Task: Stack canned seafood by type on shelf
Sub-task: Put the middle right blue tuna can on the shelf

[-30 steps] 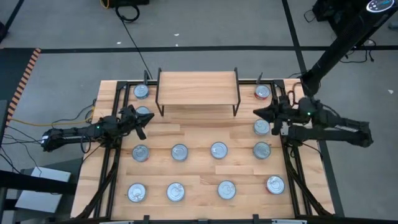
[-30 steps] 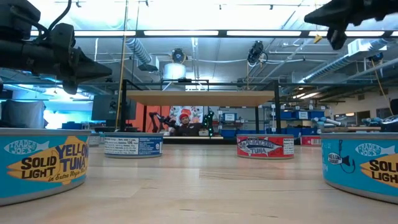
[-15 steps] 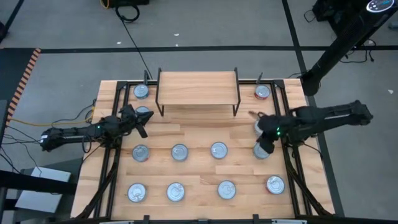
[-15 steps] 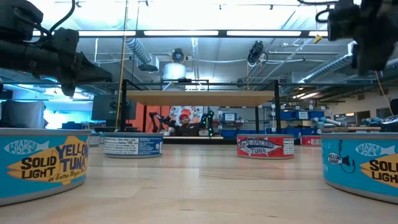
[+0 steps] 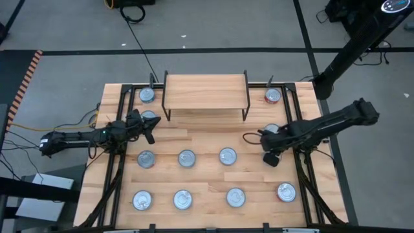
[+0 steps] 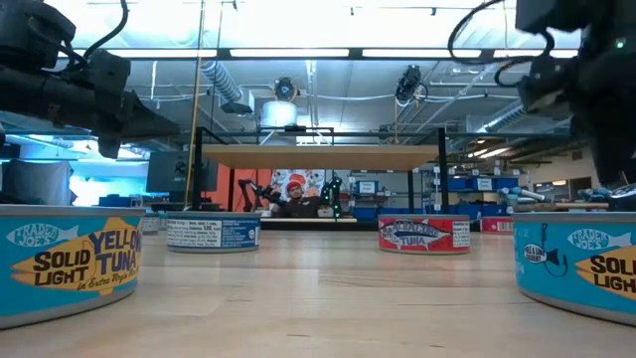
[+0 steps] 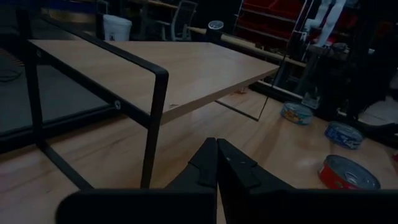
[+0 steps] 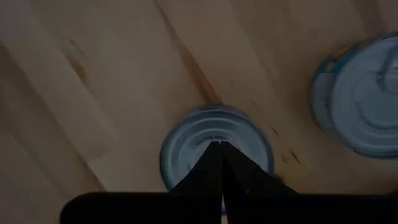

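On the wooden table (image 5: 200, 139), tins (image 5: 186, 157) lie scattered; both pincers closed, empty.

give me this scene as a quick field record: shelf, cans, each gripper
shelf: at the table's far edge, plank top bare
cans: tuna tins spread in rows on the table, none on the shelf
left gripper: shut, empty, near the shelf's left legs
right gripper: shut, empty, out over the table; its wrist view looks down on a tin
stacking: not begun
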Tool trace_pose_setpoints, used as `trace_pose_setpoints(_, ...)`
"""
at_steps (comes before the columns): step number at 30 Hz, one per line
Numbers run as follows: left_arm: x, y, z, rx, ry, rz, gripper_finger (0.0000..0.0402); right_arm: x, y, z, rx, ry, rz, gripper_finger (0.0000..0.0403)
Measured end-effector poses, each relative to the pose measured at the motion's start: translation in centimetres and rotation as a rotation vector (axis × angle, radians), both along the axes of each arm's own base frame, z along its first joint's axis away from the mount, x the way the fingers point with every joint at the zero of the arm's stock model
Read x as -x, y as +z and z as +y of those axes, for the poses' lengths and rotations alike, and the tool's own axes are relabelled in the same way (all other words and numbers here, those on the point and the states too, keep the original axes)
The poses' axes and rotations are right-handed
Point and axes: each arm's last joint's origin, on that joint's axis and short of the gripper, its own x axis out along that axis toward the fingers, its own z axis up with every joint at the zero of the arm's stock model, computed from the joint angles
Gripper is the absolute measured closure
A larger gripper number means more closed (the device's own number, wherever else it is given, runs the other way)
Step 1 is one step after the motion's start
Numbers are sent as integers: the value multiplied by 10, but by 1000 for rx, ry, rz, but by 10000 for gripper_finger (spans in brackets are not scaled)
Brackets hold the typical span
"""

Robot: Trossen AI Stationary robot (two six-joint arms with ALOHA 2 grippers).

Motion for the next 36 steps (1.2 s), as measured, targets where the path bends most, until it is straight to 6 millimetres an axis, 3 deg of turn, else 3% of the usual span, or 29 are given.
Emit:
trace_pose_setpoints(19,0,0,0,-7,1,4,396,-37,-41,10,-76,42,72,398)
trace_pose_setpoints(24,0,0,0,-7,2,4,396,-54,-36,14,-132,37,-140,398)
trace_pose_setpoints(29,0,0,0,-7,2,5,396,-69,-18,17,-224,13,-377,392)
trace_pose_setpoints(36,0,0,0,-4,2,4,396,-50,-9,7,-217,-78,-295,341)
